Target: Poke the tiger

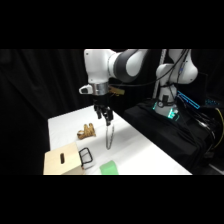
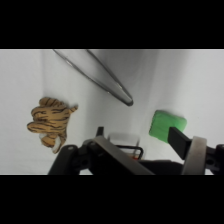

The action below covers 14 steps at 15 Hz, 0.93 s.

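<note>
Right now I see my gripper (image 1: 107,118) up above the white table (image 1: 135,150), fingers too hidden to tell, and the tiger (image 1: 86,132) lying just beside it, not touched

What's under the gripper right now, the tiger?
No. Below the gripper lie the metal tongs on the white table. The tiger sits off to the side, untouched. The wrist view's bottom is blocked by the gripper's linkage.
</note>
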Motion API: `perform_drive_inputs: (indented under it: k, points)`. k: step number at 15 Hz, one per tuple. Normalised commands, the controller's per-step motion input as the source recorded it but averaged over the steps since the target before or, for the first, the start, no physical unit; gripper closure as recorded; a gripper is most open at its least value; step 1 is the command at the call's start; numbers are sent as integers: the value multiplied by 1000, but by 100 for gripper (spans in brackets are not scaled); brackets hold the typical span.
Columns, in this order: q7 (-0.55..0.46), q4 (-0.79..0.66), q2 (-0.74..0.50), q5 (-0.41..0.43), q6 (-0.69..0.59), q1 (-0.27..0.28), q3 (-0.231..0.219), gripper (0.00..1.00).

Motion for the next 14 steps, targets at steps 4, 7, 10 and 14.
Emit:
perform_drive_inputs:
  k: [4, 7, 10, 14]
  points:
    - [12, 225, 132, -6, -29, -88, 4, 0]
    - [-45, 517, 267, 13, -92, -160, -55, 0]
    - [-37, 539, 289, 39, -154, -146, -42, 0]
    - [8, 503, 327, 31, -160, -112, -26, 43]
